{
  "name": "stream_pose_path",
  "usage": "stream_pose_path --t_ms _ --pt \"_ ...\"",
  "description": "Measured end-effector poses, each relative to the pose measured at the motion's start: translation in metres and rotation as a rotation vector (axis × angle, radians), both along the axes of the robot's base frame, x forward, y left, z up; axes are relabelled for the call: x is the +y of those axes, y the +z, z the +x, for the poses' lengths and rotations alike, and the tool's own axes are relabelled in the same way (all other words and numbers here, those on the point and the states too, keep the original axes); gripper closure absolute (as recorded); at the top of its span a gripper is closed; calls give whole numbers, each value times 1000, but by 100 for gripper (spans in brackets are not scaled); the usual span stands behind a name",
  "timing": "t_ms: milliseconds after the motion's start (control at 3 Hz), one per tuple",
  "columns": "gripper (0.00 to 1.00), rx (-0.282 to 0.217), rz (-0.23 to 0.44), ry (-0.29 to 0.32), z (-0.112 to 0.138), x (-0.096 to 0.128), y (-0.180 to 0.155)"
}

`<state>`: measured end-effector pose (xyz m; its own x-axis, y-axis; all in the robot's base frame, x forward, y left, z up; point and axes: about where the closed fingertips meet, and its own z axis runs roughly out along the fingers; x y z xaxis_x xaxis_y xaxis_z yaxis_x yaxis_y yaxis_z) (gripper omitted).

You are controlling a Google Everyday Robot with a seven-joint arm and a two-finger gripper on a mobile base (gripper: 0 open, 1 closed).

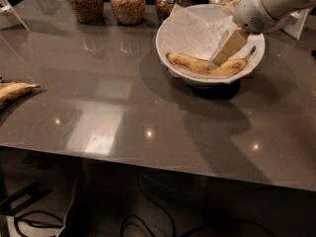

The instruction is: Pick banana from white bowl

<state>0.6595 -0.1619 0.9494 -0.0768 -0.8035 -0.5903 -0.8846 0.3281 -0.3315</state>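
At the far left edge of the gray tabletop [123, 112] lies a flat, yellow-brown banana piece [15, 90]. It is only partly in view and is well apart from everything else. Along the back stand glass jars [127, 3] full of brown grain, all in a row. Just in front of the two right-hand jars sits the big white bowl [207, 79]. It has crumpled white paper [192, 31] inside.

The long yellow banana [195, 63] lies on the paper along the near side of the bowl. It has brown spots, and its dark stem points up on the right. The gripper [217, 60] reaches down into the bowl from the upper right. Its cream tip is right at the banana, near the middle. I cannot tell if it is touching, and I cannot tell if the gripper is open or closed. The white arm [271, 4] goes up behind it to the top right corner.
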Motion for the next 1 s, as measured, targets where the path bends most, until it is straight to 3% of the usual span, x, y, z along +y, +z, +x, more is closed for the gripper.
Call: stream_pose_path --t_ms 667,1000 --pt "3 90 -13 20 40 23 -67" --pt "14 127 -51 20 44 23 -88"
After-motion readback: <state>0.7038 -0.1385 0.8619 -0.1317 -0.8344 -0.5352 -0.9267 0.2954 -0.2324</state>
